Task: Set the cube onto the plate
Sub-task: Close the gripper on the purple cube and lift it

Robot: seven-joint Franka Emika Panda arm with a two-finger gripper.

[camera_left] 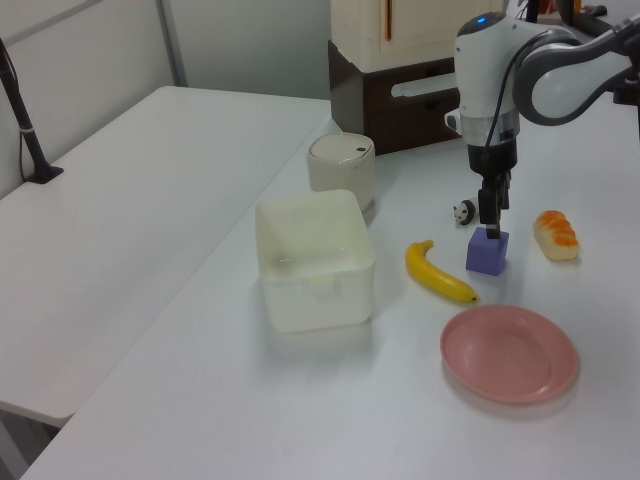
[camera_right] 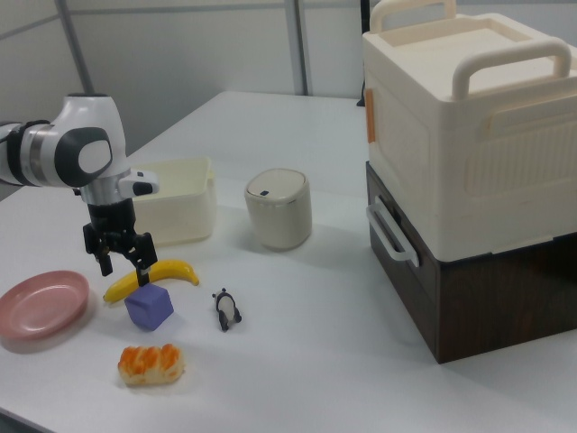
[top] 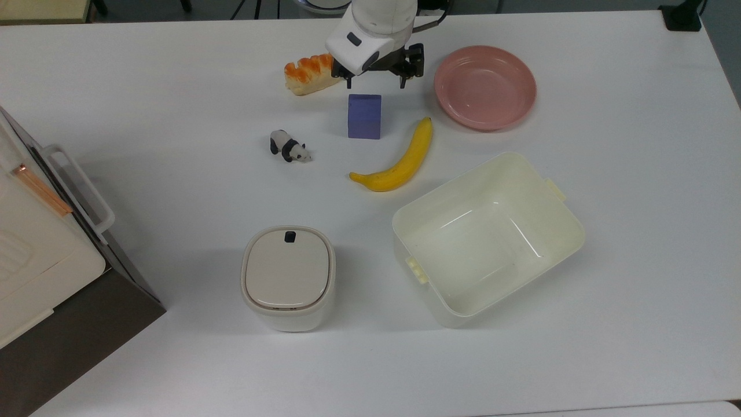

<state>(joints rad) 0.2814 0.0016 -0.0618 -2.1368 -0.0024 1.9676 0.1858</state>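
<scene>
light: bright, even, overhead | shadows: soft, faint | glare: slight on table [top: 608, 191] | focus: sharp
</scene>
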